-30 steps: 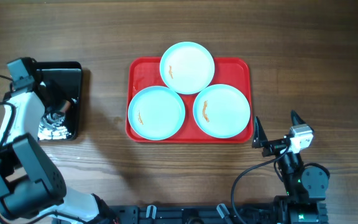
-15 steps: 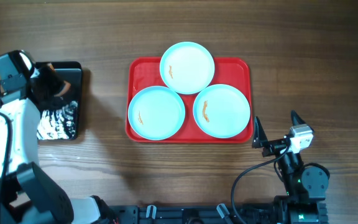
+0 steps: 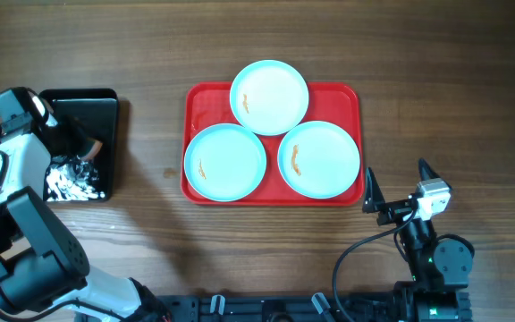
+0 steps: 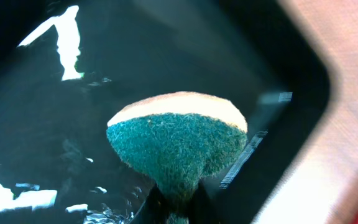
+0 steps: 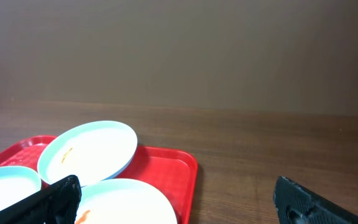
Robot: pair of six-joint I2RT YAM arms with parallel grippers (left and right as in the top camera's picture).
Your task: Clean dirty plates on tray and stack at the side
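Observation:
Three pale plates lie on the red tray: one at the back, one front left, one front right, each with a small orange smear. My left gripper is over the black tray, far left of the red tray. In the left wrist view it is shut on a green and yellow sponge. My right gripper is open and empty, just off the red tray's front right corner. The right wrist view shows the back plate, the front right plate and the red tray.
The black tray is glossy, with bright wet-looking glints at its front end and in the left wrist view. Bare wooden table lies to the right of the red tray and between the two trays.
My left wrist swung out to the left over the black tray, then came back down over its front half. The plates and my right arm have not moved.

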